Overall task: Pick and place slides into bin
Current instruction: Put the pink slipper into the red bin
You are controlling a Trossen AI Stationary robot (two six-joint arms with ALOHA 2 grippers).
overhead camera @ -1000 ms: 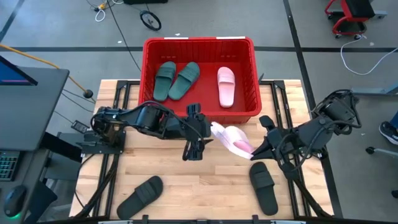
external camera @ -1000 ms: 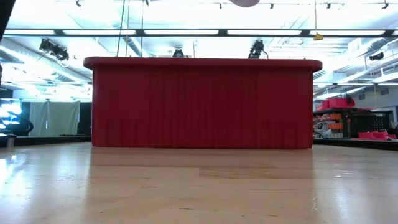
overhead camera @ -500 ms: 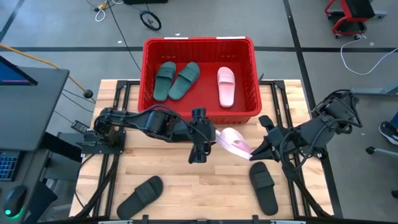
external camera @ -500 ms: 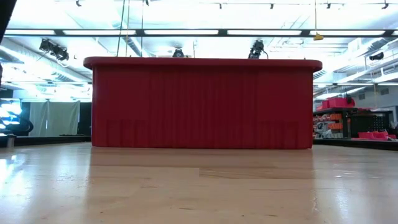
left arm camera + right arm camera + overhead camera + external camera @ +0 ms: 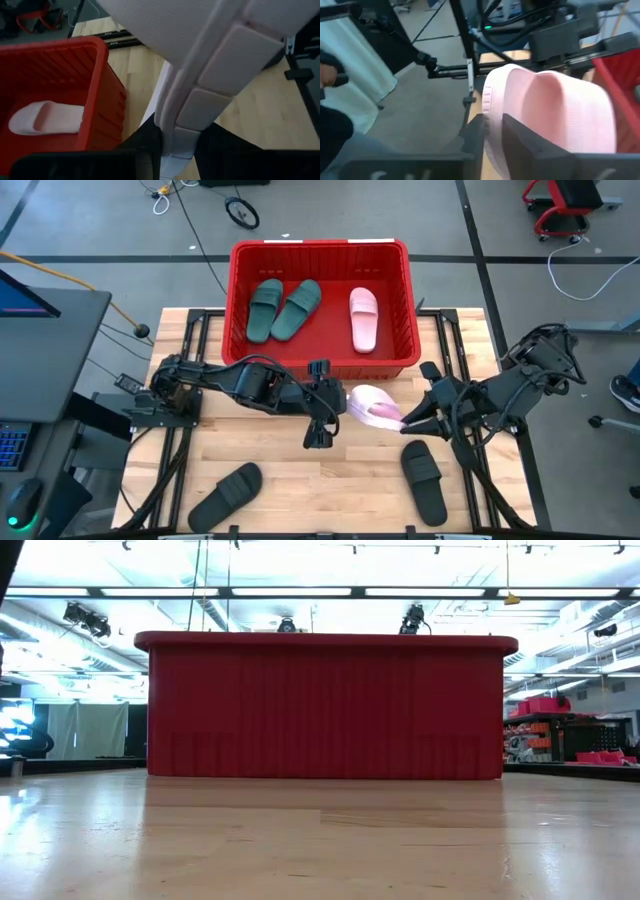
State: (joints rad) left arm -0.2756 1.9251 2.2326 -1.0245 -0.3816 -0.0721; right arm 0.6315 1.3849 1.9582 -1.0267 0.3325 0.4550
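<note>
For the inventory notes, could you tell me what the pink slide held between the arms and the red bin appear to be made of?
Pink slide: probably soft foam rubber, matte; its sole shows moulded blocks in the left wrist view.
Red bin: likely hard plastic, slightly glossy, with ribbed walls and a thick rim.

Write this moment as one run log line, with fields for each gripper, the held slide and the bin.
left gripper: on pink slide | right gripper: on same slide | slide: above table, outside bin | bin: three slides inside
</note>
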